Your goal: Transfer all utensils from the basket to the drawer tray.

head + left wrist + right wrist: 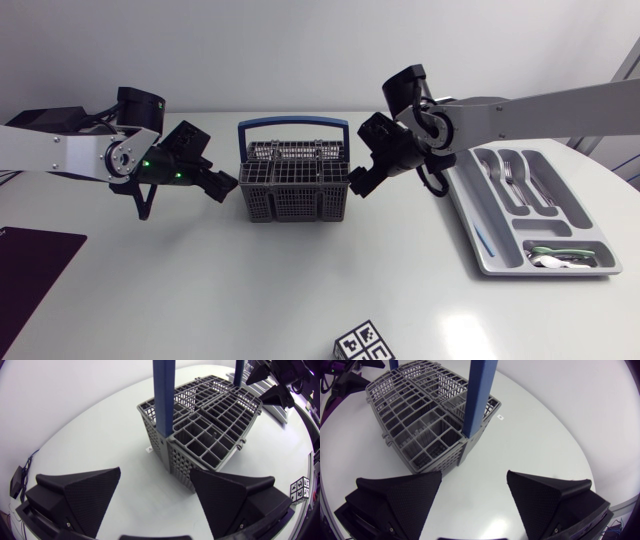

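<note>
A grey plastic cutlery basket (292, 182) with a blue handle (293, 125) stands at the table's middle; its compartments look empty in both wrist views. My left gripper (222, 187) hovers just left of the basket (205, 435), open, nothing between its fingers (85, 492). On the opposite side my right gripper (362, 182) is beside the basket (427, 420), open too, fingers (400, 495) apart and empty. The grey drawer tray (500, 262) lies at the right, holding forks and other metal utensils (520, 180) in its long slots and small pieces (560, 258) in its front slot.
A black-and-white marker cube (363, 344) sits near the front edge. A dark mat (30, 270) lies at the front left. A small white tag (500, 417) lies on the table beside the basket.
</note>
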`<state>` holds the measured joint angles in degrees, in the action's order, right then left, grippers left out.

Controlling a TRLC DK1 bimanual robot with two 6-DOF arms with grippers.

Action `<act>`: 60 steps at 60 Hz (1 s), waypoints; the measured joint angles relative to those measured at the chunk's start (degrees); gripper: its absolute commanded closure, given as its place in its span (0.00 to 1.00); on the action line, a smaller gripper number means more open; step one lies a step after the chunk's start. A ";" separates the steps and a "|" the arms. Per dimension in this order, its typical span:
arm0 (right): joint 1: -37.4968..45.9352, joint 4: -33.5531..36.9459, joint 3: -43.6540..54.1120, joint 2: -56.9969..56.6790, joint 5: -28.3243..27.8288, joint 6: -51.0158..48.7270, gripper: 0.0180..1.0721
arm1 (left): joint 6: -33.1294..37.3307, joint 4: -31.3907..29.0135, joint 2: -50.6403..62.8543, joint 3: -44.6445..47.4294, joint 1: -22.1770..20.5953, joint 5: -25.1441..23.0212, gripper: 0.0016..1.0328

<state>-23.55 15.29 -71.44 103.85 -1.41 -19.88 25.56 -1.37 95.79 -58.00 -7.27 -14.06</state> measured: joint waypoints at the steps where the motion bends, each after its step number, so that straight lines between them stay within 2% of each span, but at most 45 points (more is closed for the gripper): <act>1: -0.02 -0.02 0.07 0.00 0.00 0.04 0.10 | 0.00 0.00 0.00 0.00 0.04 0.00 0.05; 11: -0.04 0.00 1.64 -0.79 0.02 0.26 0.10 | 0.00 0.00 -0.02 0.00 0.74 -0.31 0.05; 21: 1.25 -0.09 4.61 -4.83 1.20 0.28 0.08 | 0.00 -0.04 -1.92 1.20 3.28 -0.81 0.05; 33: 4.66 -0.09 9.90 -13.53 1.92 0.28 0.05 | -0.02 -2.84 -10.71 4.72 6.64 -1.95 0.05; 48: 8.07 -0.11 16.44 -26.84 2.93 -1.22 0.05 | -3.85 -6.75 -23.91 7.26 8.20 -1.77 0.05; 60: 14.60 -0.28 21.27 -36.22 3.06 -1.11 0.05 | -4.57 -7.56 -31.30 11.67 8.98 -1.51 0.05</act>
<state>-8.95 15.00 -50.17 67.64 1.65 -20.99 20.99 -8.93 64.49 -46.33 1.72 -15.57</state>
